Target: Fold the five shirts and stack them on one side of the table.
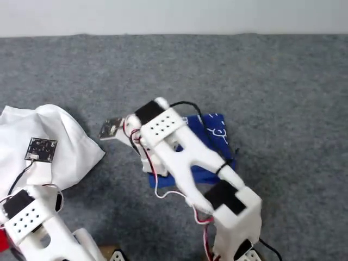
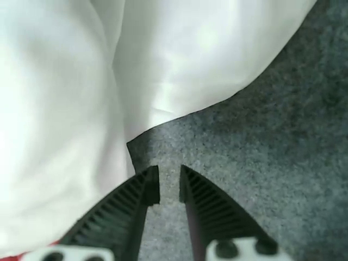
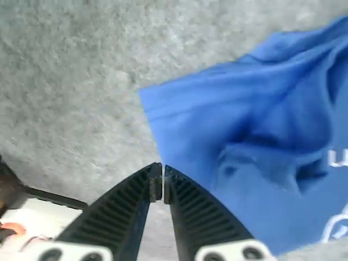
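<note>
A white shirt (image 2: 76, 87) lies crumpled on the grey, felt-like table cover (image 2: 272, 163), its cloth in soft folds with one deep crease running through it. The shirt's edge slants across the grey cover and turns at a corner notch just ahead of the left gripper (image 2: 169, 185). The two black ribbed fingers (image 2: 136, 201) hang over bare grey cover, tips a little apart, nothing between them. One finger is just beside the cloth; whether it touches cannot be told. A sliver of red (image 2: 22, 254) peeks out beyond the shirt, beside the gripper's white base
</note>
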Robot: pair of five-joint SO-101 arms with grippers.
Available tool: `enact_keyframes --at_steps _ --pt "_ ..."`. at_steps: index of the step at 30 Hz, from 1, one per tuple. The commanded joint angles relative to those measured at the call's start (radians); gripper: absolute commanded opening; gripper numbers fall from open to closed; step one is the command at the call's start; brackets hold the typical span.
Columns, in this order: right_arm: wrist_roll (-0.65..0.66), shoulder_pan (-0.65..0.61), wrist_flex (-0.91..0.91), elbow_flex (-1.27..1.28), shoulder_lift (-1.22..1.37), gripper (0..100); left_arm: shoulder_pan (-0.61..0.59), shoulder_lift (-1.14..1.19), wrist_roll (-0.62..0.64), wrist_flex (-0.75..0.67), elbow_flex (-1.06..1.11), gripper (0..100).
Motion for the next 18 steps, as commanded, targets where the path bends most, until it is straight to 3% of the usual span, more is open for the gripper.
enact_keyframes --at_steps 1,8,14,18 --pt "0.071 0.097 -0.015 -0.021 -0.114 1.0 0.002 -0.017 -0.008 -0.02 -0.038 7" --pt "0.115 0.348 -0.332 -0.08 -0.028 1.0 0.002 -0.017 -0.008 -0.02 -0.036 7" --pt "0.109 0.361 -0.392 -0.176 0.177 1.0 0.002 -0.017 -0.008 -0.02 -0.035 7" --pt "0.109 0.323 -0.325 -0.262 0.289 1.0 0.0 -0.017 -0.008 -0.017 -0.035 7"
